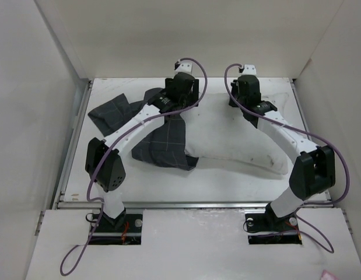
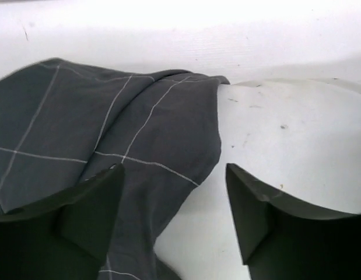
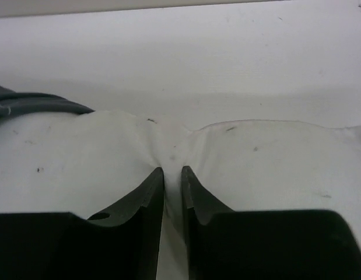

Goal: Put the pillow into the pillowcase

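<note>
The white pillow (image 1: 238, 140) lies across the middle and right of the table. The dark grey checked pillowcase (image 1: 163, 146) is bunched at its left end, covering that end of the pillow. My left gripper (image 1: 179, 93) is over the far edge of the case. In the left wrist view the gripper (image 2: 174, 175) is open, with the pillowcase (image 2: 110, 116) edge and bare pillow (image 2: 285, 134) between its fingers. My right gripper (image 1: 248, 93) is at the pillow's far edge. In the right wrist view the gripper (image 3: 172, 172) is shut on a pinched fold of the pillow (image 3: 273, 163).
White enclosure walls (image 1: 28, 105) rise on the left, right and far sides of the table. A metal rail (image 1: 192, 204) runs along the near edge. Purple cables (image 1: 337, 169) loop off both arms. A bit of the pillowcase (image 3: 28, 105) shows at the left of the right wrist view.
</note>
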You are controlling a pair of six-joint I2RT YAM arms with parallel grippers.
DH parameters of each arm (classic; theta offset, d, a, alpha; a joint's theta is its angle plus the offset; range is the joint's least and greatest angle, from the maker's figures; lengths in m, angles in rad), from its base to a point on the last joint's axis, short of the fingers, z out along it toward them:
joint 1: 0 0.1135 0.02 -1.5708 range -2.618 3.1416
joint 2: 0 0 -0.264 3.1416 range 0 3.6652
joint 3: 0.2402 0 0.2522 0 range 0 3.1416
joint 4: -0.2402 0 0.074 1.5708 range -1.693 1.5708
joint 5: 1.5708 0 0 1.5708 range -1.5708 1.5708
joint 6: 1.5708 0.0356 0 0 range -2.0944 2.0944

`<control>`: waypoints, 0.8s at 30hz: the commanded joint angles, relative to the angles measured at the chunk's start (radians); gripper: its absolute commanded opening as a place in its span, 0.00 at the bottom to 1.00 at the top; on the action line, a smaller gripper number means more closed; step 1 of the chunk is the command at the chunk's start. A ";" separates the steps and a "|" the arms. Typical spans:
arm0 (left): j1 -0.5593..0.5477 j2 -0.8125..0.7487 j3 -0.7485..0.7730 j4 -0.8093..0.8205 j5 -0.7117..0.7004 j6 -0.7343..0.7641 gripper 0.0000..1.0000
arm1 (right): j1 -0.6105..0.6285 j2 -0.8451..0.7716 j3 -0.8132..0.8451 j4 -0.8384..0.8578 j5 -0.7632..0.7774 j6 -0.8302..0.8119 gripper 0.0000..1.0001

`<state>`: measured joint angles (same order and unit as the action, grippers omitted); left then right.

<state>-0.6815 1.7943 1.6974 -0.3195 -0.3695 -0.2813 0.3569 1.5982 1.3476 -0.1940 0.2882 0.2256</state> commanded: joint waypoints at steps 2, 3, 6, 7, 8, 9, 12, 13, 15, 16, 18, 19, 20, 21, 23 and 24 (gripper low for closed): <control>0.017 -0.029 0.073 -0.056 0.015 0.047 0.78 | 0.014 -0.023 0.041 0.035 -0.070 -0.031 0.49; 0.017 -0.029 0.073 -0.075 0.015 0.047 0.81 | 0.014 -0.023 0.051 0.021 -0.070 -0.031 0.59; 0.017 -0.050 0.056 -0.150 -0.003 0.002 0.86 | 0.014 -0.058 0.051 -0.010 -0.128 -0.022 0.76; 0.017 -0.050 0.016 -0.150 -0.003 -0.008 0.86 | 0.014 -0.069 0.036 -0.019 -0.145 -0.022 0.76; 0.005 -0.076 -0.011 -0.150 -0.003 -0.009 0.84 | 0.014 -0.093 0.024 -0.019 -0.167 -0.022 0.80; -0.006 -0.076 -0.037 -0.141 -0.003 -0.009 0.82 | 0.014 -0.104 0.012 -0.019 -0.238 -0.022 0.85; -0.006 -0.078 -0.079 -0.141 -0.003 -0.029 0.73 | 0.023 -0.138 -0.030 -0.031 -0.366 -0.086 0.99; -0.006 -0.060 -0.079 -0.153 -0.003 -0.041 0.69 | 0.040 -0.138 -0.030 -0.042 -0.395 -0.086 1.00; -0.006 -0.026 -0.055 -0.182 -0.014 -0.061 0.44 | 0.050 -0.116 -0.030 -0.088 -0.382 -0.107 1.00; -0.006 -0.015 -0.044 -0.193 -0.047 -0.070 0.31 | 0.063 -0.104 -0.030 -0.088 -0.353 -0.108 1.00; -0.006 -0.004 -0.004 -0.214 -0.087 -0.090 0.03 | 0.063 -0.045 -0.030 -0.116 -0.322 -0.108 1.00; -0.006 0.010 0.008 -0.223 -0.112 -0.101 0.00 | 0.063 -0.021 -0.030 -0.116 -0.311 -0.108 1.00; -0.006 0.010 0.018 -0.224 -0.112 -0.101 0.00 | 0.063 0.035 -0.030 -0.116 -0.302 -0.108 1.00; -0.015 0.010 0.018 -0.224 -0.112 -0.092 0.00 | 0.063 0.070 -0.018 -0.116 -0.302 -0.108 0.99; -0.015 -0.006 0.018 -0.179 -0.085 -0.061 0.00 | 0.074 0.156 0.016 -0.148 -0.398 -0.155 0.66; -0.015 -0.016 0.027 -0.164 -0.072 -0.047 0.00 | 0.083 0.201 0.075 -0.169 -0.423 -0.167 0.46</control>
<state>-0.6903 1.8095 1.6691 -0.5095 -0.4271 -0.3485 0.4244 1.6962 1.3495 -0.2775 -0.0532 0.1051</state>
